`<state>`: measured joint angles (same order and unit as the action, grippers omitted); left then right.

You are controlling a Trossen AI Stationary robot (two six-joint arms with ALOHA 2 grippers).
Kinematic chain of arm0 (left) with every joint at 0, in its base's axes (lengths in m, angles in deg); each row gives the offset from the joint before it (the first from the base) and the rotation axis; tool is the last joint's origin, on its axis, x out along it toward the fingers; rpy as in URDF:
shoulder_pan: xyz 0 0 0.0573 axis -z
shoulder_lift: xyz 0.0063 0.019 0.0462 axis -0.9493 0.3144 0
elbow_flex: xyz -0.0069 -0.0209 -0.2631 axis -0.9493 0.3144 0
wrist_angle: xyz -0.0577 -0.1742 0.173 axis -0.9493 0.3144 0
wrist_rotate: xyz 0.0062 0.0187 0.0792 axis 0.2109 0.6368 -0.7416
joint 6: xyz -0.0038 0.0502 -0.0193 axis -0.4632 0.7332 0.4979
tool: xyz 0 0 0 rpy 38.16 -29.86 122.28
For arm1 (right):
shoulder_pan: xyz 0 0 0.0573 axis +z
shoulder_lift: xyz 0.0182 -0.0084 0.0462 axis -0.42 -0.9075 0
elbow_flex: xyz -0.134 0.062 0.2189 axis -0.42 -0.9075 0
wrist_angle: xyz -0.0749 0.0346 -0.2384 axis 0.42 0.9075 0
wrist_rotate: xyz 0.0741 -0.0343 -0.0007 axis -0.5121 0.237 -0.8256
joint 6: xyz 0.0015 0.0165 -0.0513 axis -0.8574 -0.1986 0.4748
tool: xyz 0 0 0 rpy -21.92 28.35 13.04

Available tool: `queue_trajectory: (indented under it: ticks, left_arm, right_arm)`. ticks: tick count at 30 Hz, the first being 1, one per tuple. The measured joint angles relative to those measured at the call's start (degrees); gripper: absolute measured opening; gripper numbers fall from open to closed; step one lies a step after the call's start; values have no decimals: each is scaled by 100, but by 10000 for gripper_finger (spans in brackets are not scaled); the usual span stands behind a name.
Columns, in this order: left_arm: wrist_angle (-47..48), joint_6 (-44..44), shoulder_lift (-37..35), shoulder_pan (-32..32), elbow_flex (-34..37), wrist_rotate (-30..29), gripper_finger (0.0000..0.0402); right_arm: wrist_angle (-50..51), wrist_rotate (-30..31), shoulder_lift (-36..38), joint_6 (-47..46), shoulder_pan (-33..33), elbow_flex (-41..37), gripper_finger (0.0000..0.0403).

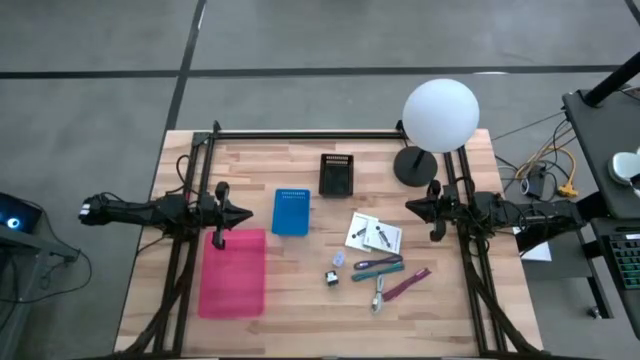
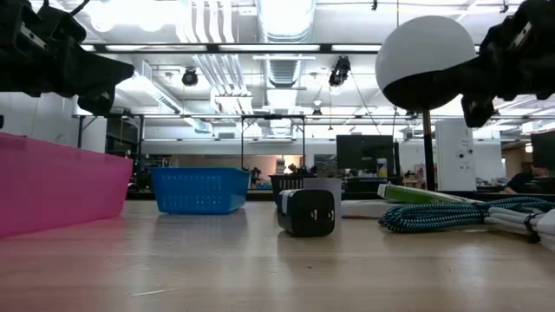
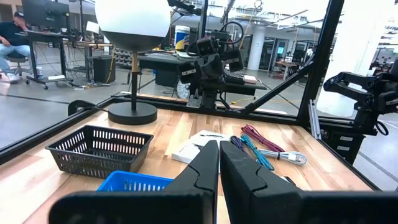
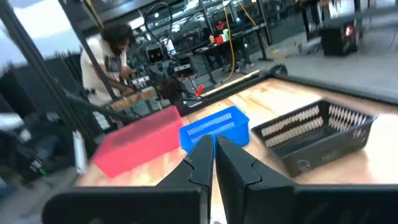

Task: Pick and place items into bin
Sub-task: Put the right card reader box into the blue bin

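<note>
The items lie on the wooden table right of centre. There are two flat white packets [image 1: 373,233], teal [image 1: 378,268], purple [image 1: 381,261] and magenta [image 1: 405,285] strips, a pale-blue piece [image 1: 338,259], a dark cube [image 1: 331,277] and a silvery piece [image 1: 379,296]. A pink bin [image 1: 233,270], a blue bin [image 1: 291,211] and a black mesh basket [image 1: 338,174] stand on the table to their left. My left gripper [image 1: 247,213] hovers shut and level above the pink bin's far end. My right gripper [image 1: 408,207] hovers shut and level, right of the packets.
A white ball lamp [image 1: 440,115] on a dark round base [image 1: 414,165] stands at the far right corner. Black frame rails [image 1: 300,133] run along the table's far edge and both sides. A person [image 4: 109,59] sits beyond the table in the right wrist view.
</note>
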<state>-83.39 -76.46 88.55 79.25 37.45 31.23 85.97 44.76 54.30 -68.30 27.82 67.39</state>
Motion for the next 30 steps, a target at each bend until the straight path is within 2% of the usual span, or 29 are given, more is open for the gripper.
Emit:
queue_trajectory:
  ticks: [8,13,17,21,26,30]
  left_arm:
    - [0,0,0,0,0,0,0]
    - [-388,-72,29,-1,0,-5,0]
    - [-1308,-1026,35,-2,0,-44,0]
    - [-1971,-2355,66,-5,0,-519,0]
    - [-2023,-2431,166,-2,0,-534,3]
    - [-2440,-2408,403,-2,-12,-590,38]
  right_arm:
    - [2,110,0,-2548,0,0,9]
    - [-80,166,-2,-3404,-4,0,9]
    - [-640,167,-2,-3353,1,0,9]
    - [-1389,290,-2,-2759,1,0,9]
    - [-1573,384,-77,-2024,1,0,17]
    - [-1611,439,-208,-1998,2,0,45]
